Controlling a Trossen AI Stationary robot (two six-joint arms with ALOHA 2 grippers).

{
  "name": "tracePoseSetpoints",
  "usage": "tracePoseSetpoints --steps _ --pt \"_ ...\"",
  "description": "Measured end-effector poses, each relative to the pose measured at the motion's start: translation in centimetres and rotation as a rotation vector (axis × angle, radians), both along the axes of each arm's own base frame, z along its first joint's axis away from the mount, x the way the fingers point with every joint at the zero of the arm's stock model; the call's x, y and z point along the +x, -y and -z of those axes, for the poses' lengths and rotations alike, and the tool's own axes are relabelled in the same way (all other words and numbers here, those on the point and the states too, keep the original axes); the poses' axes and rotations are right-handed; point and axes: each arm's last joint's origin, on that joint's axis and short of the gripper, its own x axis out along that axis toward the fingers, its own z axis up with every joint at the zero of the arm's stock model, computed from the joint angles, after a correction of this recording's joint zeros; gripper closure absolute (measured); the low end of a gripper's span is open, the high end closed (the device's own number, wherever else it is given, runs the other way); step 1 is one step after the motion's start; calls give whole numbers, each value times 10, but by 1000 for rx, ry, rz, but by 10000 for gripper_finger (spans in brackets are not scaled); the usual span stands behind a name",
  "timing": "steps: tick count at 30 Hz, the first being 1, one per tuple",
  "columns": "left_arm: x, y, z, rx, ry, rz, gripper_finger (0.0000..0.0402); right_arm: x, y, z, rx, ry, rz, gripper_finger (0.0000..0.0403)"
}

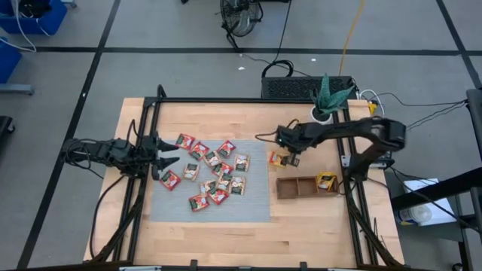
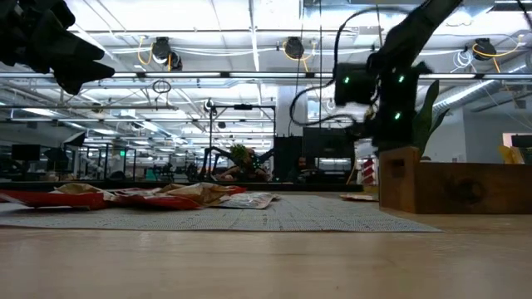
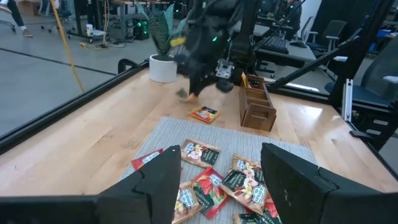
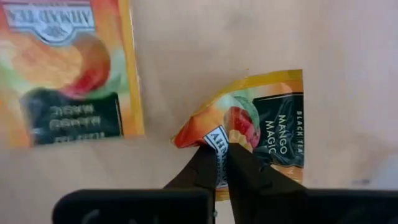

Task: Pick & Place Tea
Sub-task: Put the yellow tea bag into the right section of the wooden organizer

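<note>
A robotics lab: exposed ceiling pipes (image 2: 249,76), hanging lights, workstations and office chairs (image 3: 336,31) behind the wooden desk (image 1: 301,226).

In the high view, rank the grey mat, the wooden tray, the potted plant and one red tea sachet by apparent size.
1. Grey mat
2. Wooden tray
3. Potted plant, close to the tray in apparent size, so these two are unsure
4. Red tea sachet

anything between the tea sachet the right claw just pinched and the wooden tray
Nothing visible. The right claw is shut on a yellow-orange sachet on bare wood beside the mat; a second sachet lies next to it, not toward the tray, as far as the high view shows.
</note>
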Motion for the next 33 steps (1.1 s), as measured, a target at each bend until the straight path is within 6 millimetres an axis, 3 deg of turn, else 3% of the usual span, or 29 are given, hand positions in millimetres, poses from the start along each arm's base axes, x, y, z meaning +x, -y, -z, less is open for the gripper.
tracePoseSetpoints --steps 4,8,10,15,18,25,33 --pt "0 0 0 0 1 0 178 -7 -32 -57 -133 82 -17 395" --pt "0 0 0 0 0 0 178 -36 -74 -96 -244 129 29 395" --pt "0 0 0 0 0 0 178 -54 -94 -105 -272 173 76 395" --pt "0 0 0 0 0 0 178 -87 -140 -98 -246 202 111 395" --pt "0 0 0 0 0 0 178 -99 -159 -84 -293 159 123 395" --pt "0 0 0 0 0 0 178 -117 -176 -45 -391 -4 205 395" --pt "0 0 0 0 0 0 178 -125 -192 -39 -370 7 222 395"
